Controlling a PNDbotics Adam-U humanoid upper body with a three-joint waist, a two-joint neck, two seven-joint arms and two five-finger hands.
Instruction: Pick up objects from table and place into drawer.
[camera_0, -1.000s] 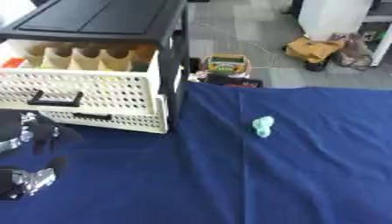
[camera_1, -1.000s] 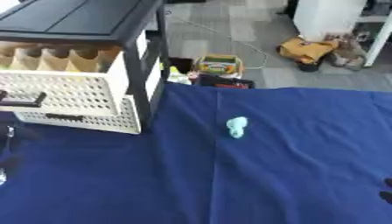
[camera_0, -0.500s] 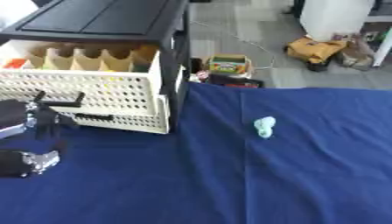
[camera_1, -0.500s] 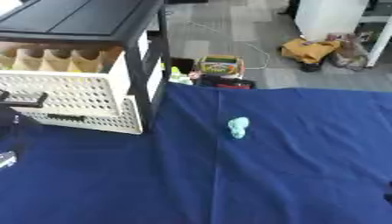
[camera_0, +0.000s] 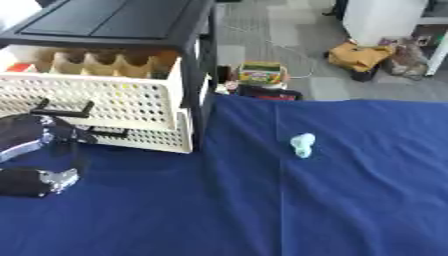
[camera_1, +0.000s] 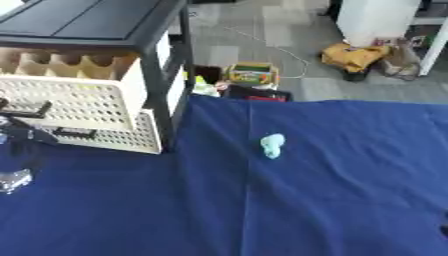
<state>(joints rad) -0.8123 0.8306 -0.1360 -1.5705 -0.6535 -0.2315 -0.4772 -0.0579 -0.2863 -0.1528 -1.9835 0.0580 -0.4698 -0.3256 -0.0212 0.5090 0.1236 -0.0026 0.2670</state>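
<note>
The drawer (camera_0: 92, 95), pulled out at upper left, has the left hand (camera_0: 31, 145) just below its handle, fingers too blurred to read, so reaching for the drawer handle just ahead should be slow, closing squarely around it.

Open blue table (camera_0: 350, 200) surrounds the object (camera_0: 303, 145); the pulled-out drawer (camera_0: 96, 95) blocks the left.
</note>
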